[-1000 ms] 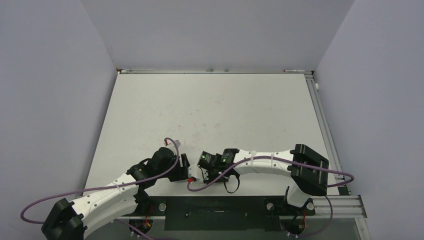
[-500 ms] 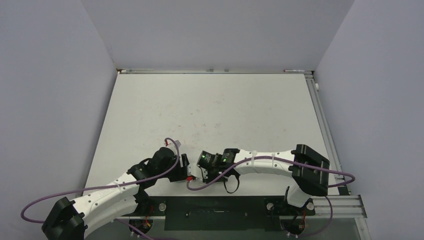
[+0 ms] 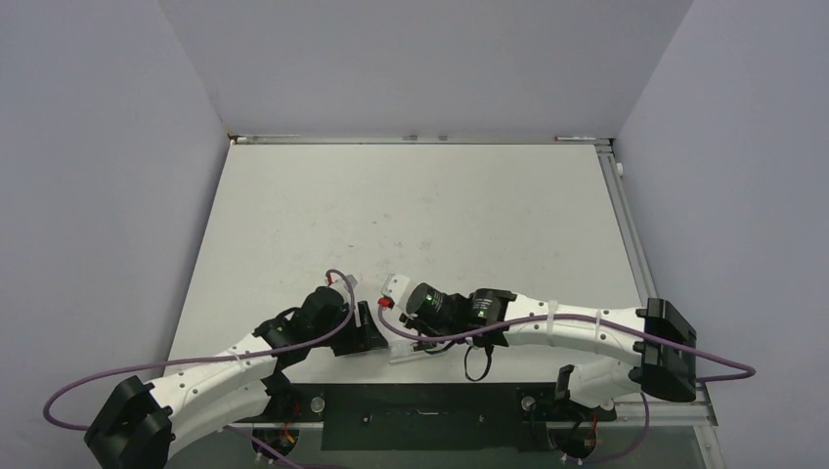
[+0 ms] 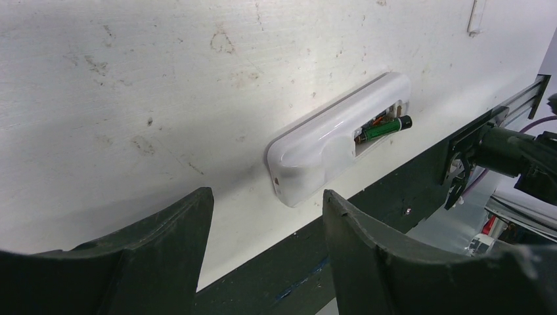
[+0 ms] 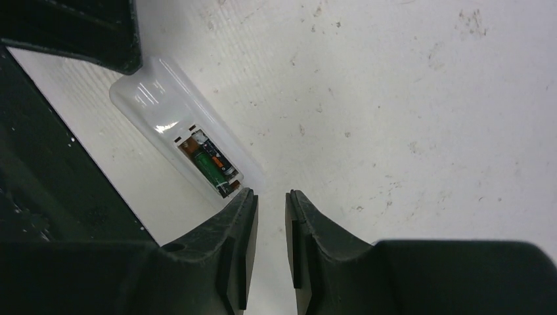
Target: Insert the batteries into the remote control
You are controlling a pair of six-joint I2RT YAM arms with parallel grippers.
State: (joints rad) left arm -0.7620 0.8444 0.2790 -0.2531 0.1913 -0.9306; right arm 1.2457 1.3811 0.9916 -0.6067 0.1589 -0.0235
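The white remote control (image 4: 328,141) lies back-up on the table near its front edge. Its battery bay is open and holds a green battery (image 4: 384,128), whose dark end sticks out over the bay's end. The remote also shows in the right wrist view (image 5: 154,108), with the battery (image 5: 211,165) in the bay. In the top view only a piece of the remote (image 3: 409,352) shows under the right arm. My left gripper (image 4: 266,197) is open and empty, just short of the remote's closed end. My right gripper (image 5: 270,193) is narrowly open and empty, beside the remote's bay end.
The table's black front rail (image 4: 368,216) runs right beside the remote. A left finger (image 5: 98,39) reaches the remote's far end in the right wrist view. The stained white tabletop (image 3: 420,215) stretches to the back wall. Purple cables (image 3: 430,337) loop off both wrists.
My right arm has swung: its elbow moved right and its wrist drew back and away from the remote. The left arm has barely moved.
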